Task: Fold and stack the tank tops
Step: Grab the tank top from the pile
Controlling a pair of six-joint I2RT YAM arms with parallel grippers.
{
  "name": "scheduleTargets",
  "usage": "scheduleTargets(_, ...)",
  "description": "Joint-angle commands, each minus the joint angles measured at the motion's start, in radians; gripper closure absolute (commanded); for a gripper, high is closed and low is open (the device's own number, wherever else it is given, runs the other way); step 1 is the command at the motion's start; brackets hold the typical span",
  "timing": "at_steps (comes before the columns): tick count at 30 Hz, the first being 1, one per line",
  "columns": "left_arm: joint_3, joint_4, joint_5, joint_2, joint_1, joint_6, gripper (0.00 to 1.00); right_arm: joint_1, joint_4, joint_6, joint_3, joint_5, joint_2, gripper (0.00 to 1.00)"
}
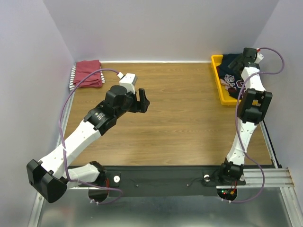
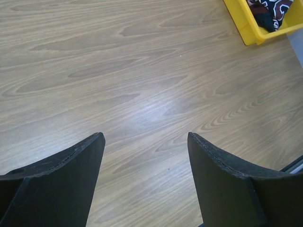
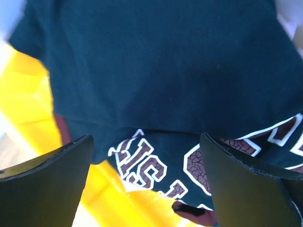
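From above, I saw the left gripper point(image 1: 142, 101) poised over the wooden table point(image 1: 189, 123), while the right gripper point(image 1: 247, 53) hung above the navy jersey point(image 1: 229, 71) bunched in the yellow tray point(image 1: 219, 84) at far right; a dark-red top point(image 1: 89, 72) lay folded at far left. At the left wrist, the fingers point(image 2: 71, 179) stood wide apart and held nothing. At the right wrist, the jaws gaped close over the jersey's lettering, with no cloth between them.

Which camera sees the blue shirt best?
The right wrist camera: the blue shirt fills it, letters clear. The top camera shows it small in the yellow tray, partly behind the right arm. The left wrist camera catches only a corner.
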State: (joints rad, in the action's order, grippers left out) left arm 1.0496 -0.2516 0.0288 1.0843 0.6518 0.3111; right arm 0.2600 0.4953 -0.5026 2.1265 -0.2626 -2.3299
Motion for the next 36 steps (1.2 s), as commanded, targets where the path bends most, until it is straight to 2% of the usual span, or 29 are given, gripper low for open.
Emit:
scheduleTargets(1, 0.003, 0.038, -0.024, 0.000, -0.017, -0.021, 0.18, -0.008, -0.066, 0.001, 0.015, -0.087, -0.023, 0.00)
scheduleTargets(3, -0.005, 0.048, -0.061, 0.008, -0.030, -0.021, 0.18, -0.008, -0.074, 0.009, 0.016, -0.092, -0.045, 0.00)
scheduleTargets(7, -0.016, 0.067, -0.101, 0.025, -0.052, -0.014, 0.18, -0.011, -0.077, 0.001, -0.059, -0.078, -0.060, 0.09)
scheduleTargets(8, -0.016, 0.069, -0.115, 0.029, -0.061, -0.012, 0.18, -0.010, -0.078, -0.005, -0.075, -0.095, -0.069, 0.15)
scheduleTargets(9, -0.016, 0.069, -0.116, 0.029, -0.061, -0.012, 0.18, -0.011, -0.078, -0.007, -0.076, -0.101, -0.074, 0.15)
scheduleTargets(12, -0.020, 0.072, -0.119, 0.029, -0.069, -0.014, 0.18, -0.010, -0.095, -0.008, -0.111, -0.115, -0.057, 0.30)
scheduleTargets(14, -0.023, 0.072, -0.119, 0.029, -0.073, -0.014, 0.18, -0.010, -0.124, -0.014, -0.141, -0.109, -0.031, 0.49)
scheduleTargets(15, -0.025, 0.072, -0.119, 0.029, -0.075, -0.014, 0.18, -0.011, -0.135, -0.017, -0.154, -0.099, -0.001, 0.63)
scheduleTargets(18, -0.026, 0.074, -0.121, 0.028, -0.075, -0.009, 0.18, -0.013, -0.182, -0.031, -0.209, -0.096, 0.053, 0.78)
scheduleTargets(19, -0.026, 0.072, -0.121, 0.028, -0.075, -0.007, 0.18, -0.013, -0.190, -0.034, -0.223, -0.099, 0.091, 0.86)
scheduleTargets(22, -0.028, 0.078, -0.125, 0.023, -0.077, -0.003, 0.17, -0.018, -0.248, -0.047, -0.310, -0.115, 0.153, 0.95)
scheduleTargets(25, -0.030, 0.080, -0.132, 0.022, -0.077, 0.000, 0.18, -0.018, -0.329, -0.065, -0.419, -0.124, 0.246, 0.99)
scheduleTargets(31, -0.034, 0.091, -0.145, 0.017, -0.078, 0.005, 0.18, -0.021, -0.480, -0.100, -0.598, -0.127, 0.438, 1.00)
scheduleTargets(36, -0.030, 0.097, -0.155, 0.012, -0.078, 0.005, 0.18, -0.028, -0.550, -0.123, -0.678, -0.145, 0.546, 1.00)
